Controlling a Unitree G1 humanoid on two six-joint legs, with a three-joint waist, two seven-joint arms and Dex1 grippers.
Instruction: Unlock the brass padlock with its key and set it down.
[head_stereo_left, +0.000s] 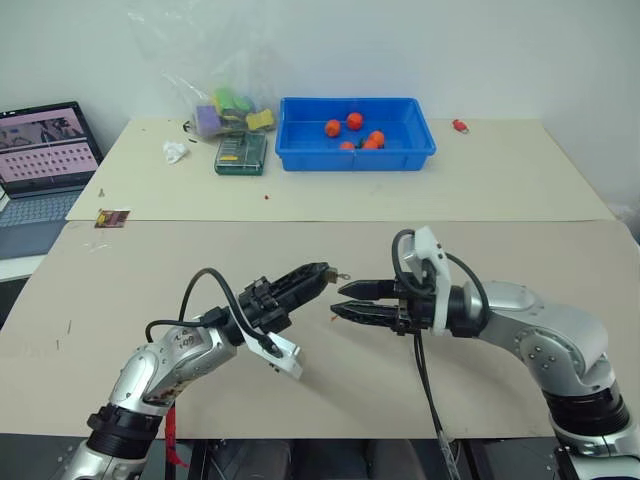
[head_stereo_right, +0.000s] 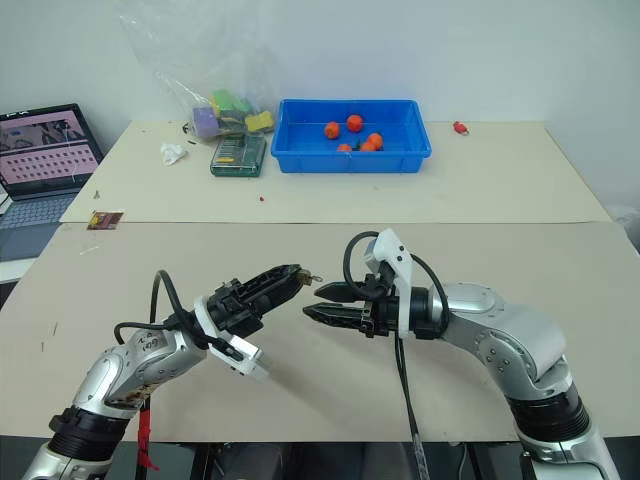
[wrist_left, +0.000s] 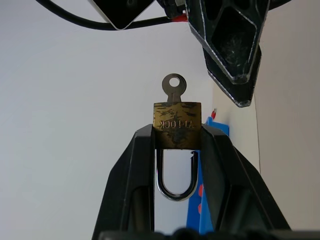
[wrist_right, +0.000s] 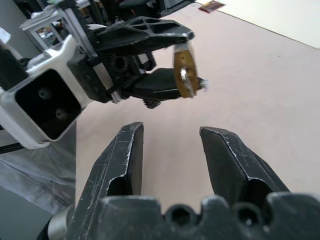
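Observation:
My left gripper (head_stereo_left: 318, 272) is shut on the brass padlock (wrist_left: 177, 125), holding its body between both fingertips above the tan table (head_stereo_left: 330, 390). The silvery shackle (wrist_left: 175, 189) hangs back between the fingers. One of its legs seems to end short of the body. A small key (wrist_left: 174, 87) sticks out of the padlock's far end. My right gripper (head_stereo_left: 337, 301) faces it from the right, open, with its tips just short of the key and nothing between them. In the right wrist view the padlock (wrist_right: 184, 75) hangs beyond the open fingers (wrist_right: 127, 150).
At the back stand a blue bin (head_stereo_left: 300, 150) holding several orange balls, a green box (head_stereo_left: 241, 153) and a plastic bag of toys (head_stereo_left: 225, 105). A laptop (head_stereo_left: 45, 150) sits off the left edge. A red speck (head_stereo_left: 460, 126) and a small card (head_stereo_left: 112, 218) lie on the tables.

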